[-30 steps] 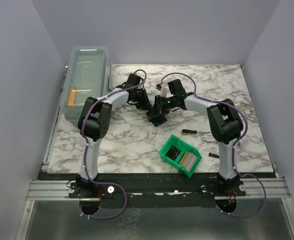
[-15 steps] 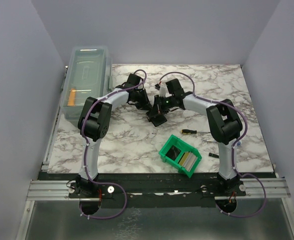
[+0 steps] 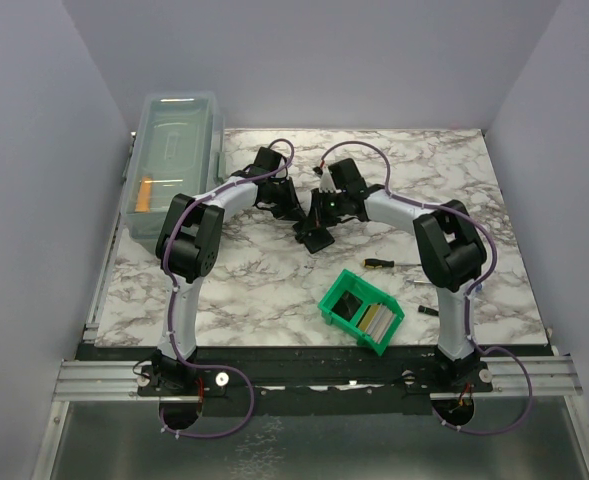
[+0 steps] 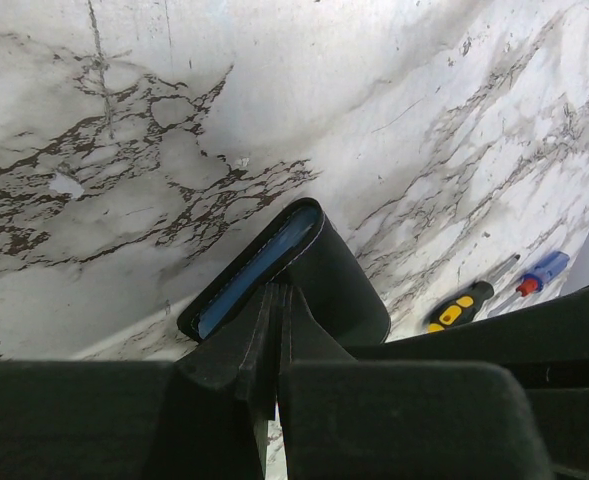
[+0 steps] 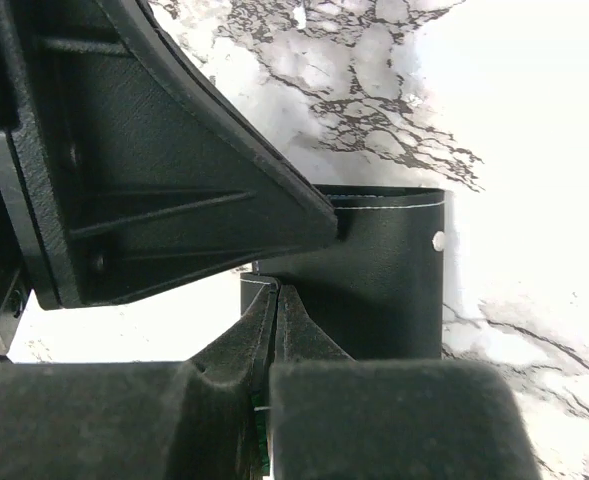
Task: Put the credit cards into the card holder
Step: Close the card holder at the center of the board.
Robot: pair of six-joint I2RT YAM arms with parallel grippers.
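The card holder (image 3: 316, 237), a black folding wallet, lies at the table's middle with both grippers on it. My left gripper (image 3: 296, 212) is shut on one flap. In the left wrist view the gripper (image 4: 277, 290) pinches the black flap, and the holder's blue inner face (image 4: 259, 268) shows in the gap. My right gripper (image 3: 321, 215) is shut on the other flap. In the right wrist view the gripper (image 5: 276, 292) grips the holder's black edge (image 5: 394, 290). The credit cards (image 3: 376, 320), pale ones beside a dark one, stand in the green bin (image 3: 334, 312).
A clear lidded box (image 3: 172, 160) stands at the far left edge. A yellow-and-black screwdriver (image 3: 379, 264) lies right of the holder, and another small tool (image 3: 427, 311) lies beside the right arm. Both screwdrivers show in the left wrist view (image 4: 459, 305).
My right wrist has turned slightly. The card holder has stayed between both grippers with hardly any movement.
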